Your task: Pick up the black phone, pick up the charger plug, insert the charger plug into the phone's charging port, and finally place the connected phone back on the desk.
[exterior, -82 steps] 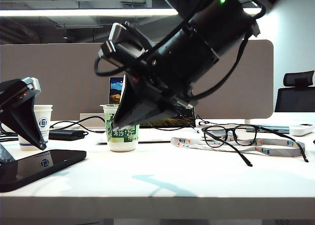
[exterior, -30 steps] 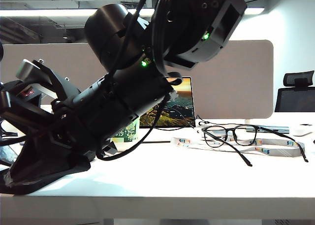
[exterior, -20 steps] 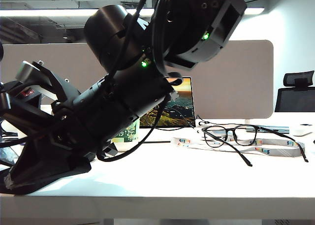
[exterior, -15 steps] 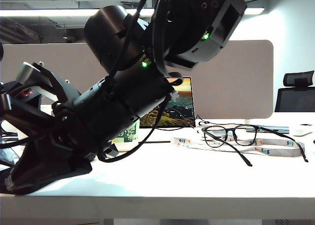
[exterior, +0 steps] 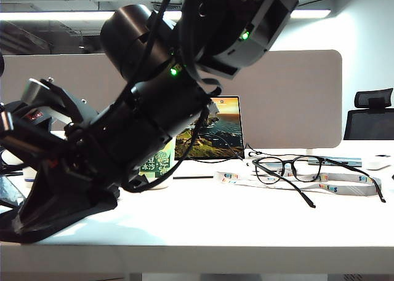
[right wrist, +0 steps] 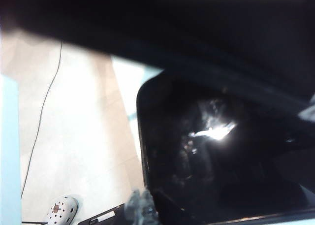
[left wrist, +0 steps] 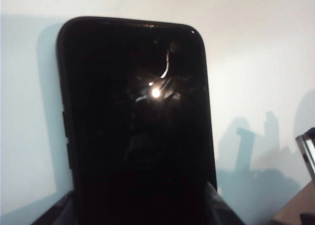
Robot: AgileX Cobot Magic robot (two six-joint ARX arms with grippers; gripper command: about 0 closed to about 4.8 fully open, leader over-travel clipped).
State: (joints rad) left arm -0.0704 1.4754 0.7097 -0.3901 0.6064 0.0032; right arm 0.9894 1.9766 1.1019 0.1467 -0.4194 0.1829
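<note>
The black phone (left wrist: 138, 116) fills the left wrist view, its glossy screen catching a lamp's glare. My left gripper (left wrist: 140, 211) is closed on its two long edges, one finger (left wrist: 219, 208) showing on each side. In the exterior view the right arm reaches across to the far left, where my right gripper (exterior: 15, 225) points down at the desk (exterior: 246, 219) and hides the phone. My right gripper (right wrist: 140, 205) is shut, its blurred tips right beside the phone's rounded corner (right wrist: 147, 185). The charger plug cannot be made out.
Black glasses (exterior: 289, 169) and a printed lanyard (exterior: 295, 181) lie at the right of the desk. A lit screen (exterior: 212, 130) and a green cup (exterior: 157, 164) stand behind the right arm. Past the desk's edge are floor and a white shoe (right wrist: 61, 209).
The right arm has swung from the middle of the desk down to the far left, over the phone. In the last second its gripper tipped slightly lower. The left arm has kept still.
</note>
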